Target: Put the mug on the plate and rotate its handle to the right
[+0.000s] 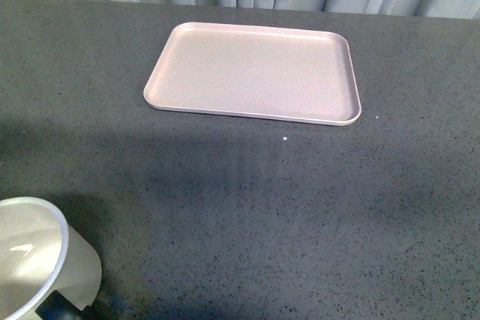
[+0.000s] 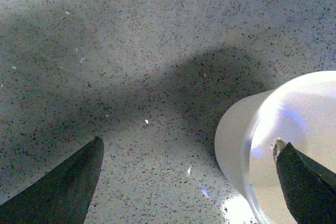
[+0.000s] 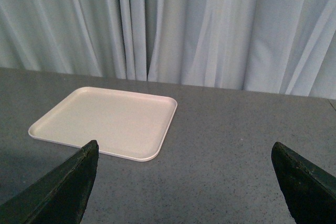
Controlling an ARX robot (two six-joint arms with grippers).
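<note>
The white mug [image 1: 37,260] stands upright at the near left corner of the table, cut off by the picture's edge. A bit of its black handle [image 1: 56,309] shows at its base, on the near side. The pale pink plate [image 1: 255,73] lies bare at the far middle. Neither arm shows in the front view. In the left wrist view my left gripper [image 2: 189,153] is open above the table, and the mug [image 2: 262,145] sits right by one of its fingertips [image 2: 299,177]. My right gripper [image 3: 184,156] is open and holds nothing, with the plate [image 3: 105,121] ahead of it.
The table [image 1: 300,207] is dark grey speckled stone. A pale grey curtain [image 3: 210,24] hangs behind its far edge. A small white speck [image 1: 286,139] lies just in front of the plate.
</note>
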